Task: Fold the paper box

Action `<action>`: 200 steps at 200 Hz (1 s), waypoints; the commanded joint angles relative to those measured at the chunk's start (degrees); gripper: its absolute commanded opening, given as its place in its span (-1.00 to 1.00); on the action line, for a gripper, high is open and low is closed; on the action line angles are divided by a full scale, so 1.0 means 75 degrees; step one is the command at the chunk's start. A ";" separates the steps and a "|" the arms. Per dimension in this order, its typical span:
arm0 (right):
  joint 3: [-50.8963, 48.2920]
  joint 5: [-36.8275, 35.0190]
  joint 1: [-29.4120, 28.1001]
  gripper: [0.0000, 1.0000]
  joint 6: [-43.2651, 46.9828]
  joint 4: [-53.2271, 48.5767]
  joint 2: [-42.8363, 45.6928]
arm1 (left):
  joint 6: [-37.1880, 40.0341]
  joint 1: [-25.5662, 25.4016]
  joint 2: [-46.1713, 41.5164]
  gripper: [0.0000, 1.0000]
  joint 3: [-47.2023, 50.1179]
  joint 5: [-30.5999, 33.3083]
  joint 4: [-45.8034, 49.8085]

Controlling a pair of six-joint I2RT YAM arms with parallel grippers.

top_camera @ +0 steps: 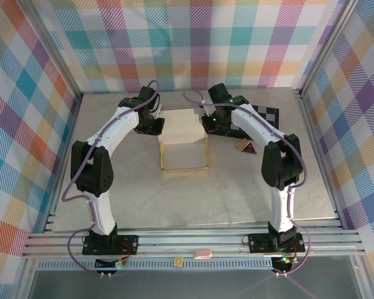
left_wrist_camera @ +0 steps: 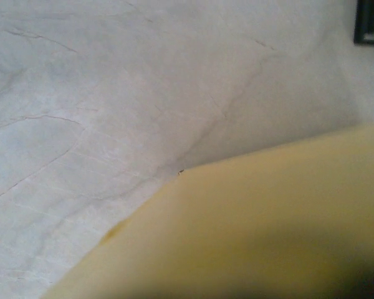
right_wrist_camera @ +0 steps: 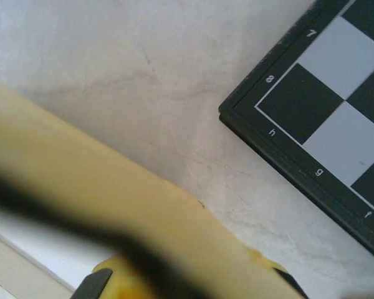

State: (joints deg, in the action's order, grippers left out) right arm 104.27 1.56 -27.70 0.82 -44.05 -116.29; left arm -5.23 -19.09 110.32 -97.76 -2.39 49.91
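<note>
The paper box (top_camera: 184, 134) sits mid-table as mustard-yellow cardboard, partly folded, with low walls round its near half and a pale panel raised at the back. My left gripper (top_camera: 157, 126) is at the panel's left edge, shut on the cardboard. In the left wrist view the blurred paper box (left_wrist_camera: 255, 230) covers the jaws. My right gripper (top_camera: 206, 121) is at the panel's right edge, shut on it too. In the right wrist view the paper box (right_wrist_camera: 81, 168) runs across as a yellow band, with a dark grey fingertip (right_wrist_camera: 92, 285) showing below it.
A black-and-white checkered board (top_camera: 262, 115) lies on the table right behind the right gripper, its corner (right_wrist_camera: 324, 118) close to the cardboard. A small brown tag (top_camera: 245, 147) lies by the right arm. Plaid walls and metal rails enclose the table.
</note>
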 commanded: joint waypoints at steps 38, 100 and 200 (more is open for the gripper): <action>0.0035 -0.1329 -0.0754 -1.00 -0.2909 0.1865 -0.0163 | -0.2360 -0.0103 -0.0062 -1.00 0.0093 0.0349 -0.0934; -0.1082 -0.1595 -0.0958 -1.00 -0.2969 0.4237 -0.0226 | -0.2273 -0.0091 -0.0174 -1.00 0.0751 0.0358 -0.2105; -0.3376 -0.1224 -0.1081 -1.00 -0.2301 0.6443 0.0411 | -0.1817 -0.0091 -0.1779 -1.00 0.4330 -0.0073 -0.6174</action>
State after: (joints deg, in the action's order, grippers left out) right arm 80.01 -11.11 -33.93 -17.08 1.34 -115.09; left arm -19.86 -18.98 99.04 -67.13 2.20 12.23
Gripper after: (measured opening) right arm 0.042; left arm 0.045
